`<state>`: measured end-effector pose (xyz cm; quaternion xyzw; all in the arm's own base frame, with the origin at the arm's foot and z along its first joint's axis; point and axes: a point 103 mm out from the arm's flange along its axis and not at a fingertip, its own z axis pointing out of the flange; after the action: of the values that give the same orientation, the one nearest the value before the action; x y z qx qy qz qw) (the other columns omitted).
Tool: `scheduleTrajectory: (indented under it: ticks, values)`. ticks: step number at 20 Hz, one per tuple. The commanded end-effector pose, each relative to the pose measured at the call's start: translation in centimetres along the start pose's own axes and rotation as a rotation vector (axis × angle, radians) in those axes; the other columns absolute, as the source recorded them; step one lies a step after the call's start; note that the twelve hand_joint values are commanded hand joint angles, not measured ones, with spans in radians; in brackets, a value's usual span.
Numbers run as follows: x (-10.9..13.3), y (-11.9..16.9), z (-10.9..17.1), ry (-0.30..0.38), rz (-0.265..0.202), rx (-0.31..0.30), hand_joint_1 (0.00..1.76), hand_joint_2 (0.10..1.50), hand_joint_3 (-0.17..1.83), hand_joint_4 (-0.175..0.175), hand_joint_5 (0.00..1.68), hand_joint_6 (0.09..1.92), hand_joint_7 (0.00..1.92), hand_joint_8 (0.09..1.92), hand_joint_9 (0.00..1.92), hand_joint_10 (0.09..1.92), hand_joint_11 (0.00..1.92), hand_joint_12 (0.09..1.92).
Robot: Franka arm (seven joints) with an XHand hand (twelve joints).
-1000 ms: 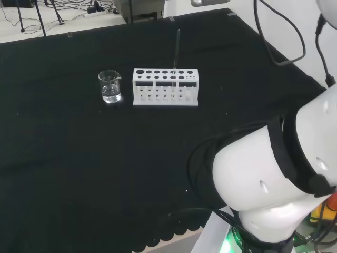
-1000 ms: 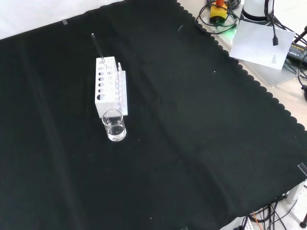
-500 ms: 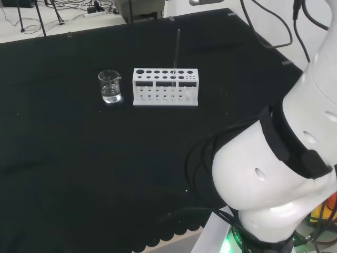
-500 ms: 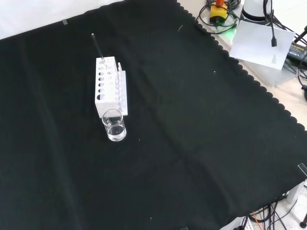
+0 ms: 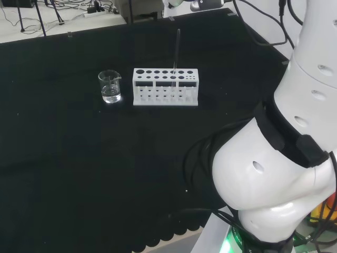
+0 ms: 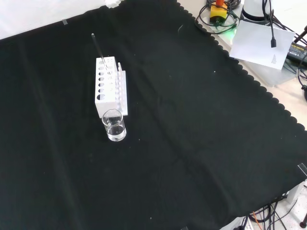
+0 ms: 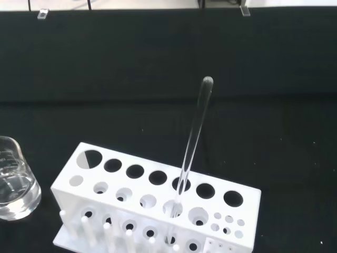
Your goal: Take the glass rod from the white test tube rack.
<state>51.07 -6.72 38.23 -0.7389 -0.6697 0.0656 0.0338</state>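
Your white arm links [image 5: 274,174] have moved at head view's right since a second ago; rack, rod, beaker unmoved. Hand state: cannot tell. Thin clear glass rod [image 7: 190,153] stands, slightly tilted, in white test tube rack [image 7: 152,208], toward worktop's far edge in head view. Small clear glass beaker [image 5: 109,87] with water near rack's end; nothing blocks rod.

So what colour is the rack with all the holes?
White; the rack shows best in the wrist view.
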Motion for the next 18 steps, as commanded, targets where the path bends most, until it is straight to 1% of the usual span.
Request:
scheduleTrajectory:
  ticks: [1, 4, 6, 8, 9, 12, 15, 17, 18]
  values:
    - [-2.8, 3.2, 2.5, -0.001, 0.037, 0.021, 0.62, 0.91, 0.61, -0.121, 0.15, 0.09, 0.04, 0.84, 0.11, 0.84, 0.00, 1.37]
    - [-2.8, 3.6, 3.7, 0.002, 0.021, 0.014, 0.61, 0.91, 0.61, -0.125, 0.16, 0.09, 0.06, 0.85, 0.16, 0.85, 0.00, 1.43]
    - [-3.0, 4.0, 4.6, 0.002, 0.030, 0.026, 0.61, 0.91, 0.62, -0.127, 0.17, 0.09, 0.07, 0.86, 0.19, 0.86, 0.00, 1.45]
    - [-3.1, 4.5, 5.4, 0.007, 0.026, 0.034, 0.61, 0.91, 0.62, -0.128, 0.17, 0.09, 0.08, 0.86, 0.21, 0.86, 0.01, 1.46]
    - [-3.2, 4.6, 6.3, 0.017, 0.006, 0.031, 0.61, 0.91, 0.62, -0.128, 0.17, 0.09, 0.08, 0.87, 0.22, 0.87, 0.01, 1.46]
    - [-3.5, 5.2, 7.3, 0.023, 0.003, 0.047, 0.61, 0.91, 0.62, -0.128, 0.18, 0.09, 0.10, 0.87, 0.25, 0.87, 0.01, 1.47]
    - [-3.6, 5.4, 7.8, 0.017, 0.000, 0.058, 0.60, 0.91, 0.62, -0.132, 0.20, 0.09, 0.19, 0.90, 0.37, 0.87, 0.04, 1.46]
    - [-3.2, 5.4, 8.4, 0.000, 0.001, 0.068, 0.60, 0.92, 0.62, -0.138, 0.22, 0.09, 0.25, 0.91, 0.47, 0.87, 0.06, 1.46]
    - [-3.0, 5.5, 8.9, -0.004, 0.000, 0.082, 0.60, 0.92, 0.62, -0.140, 0.23, 0.09, 0.28, 0.92, 0.51, 0.87, 0.08, 1.46]
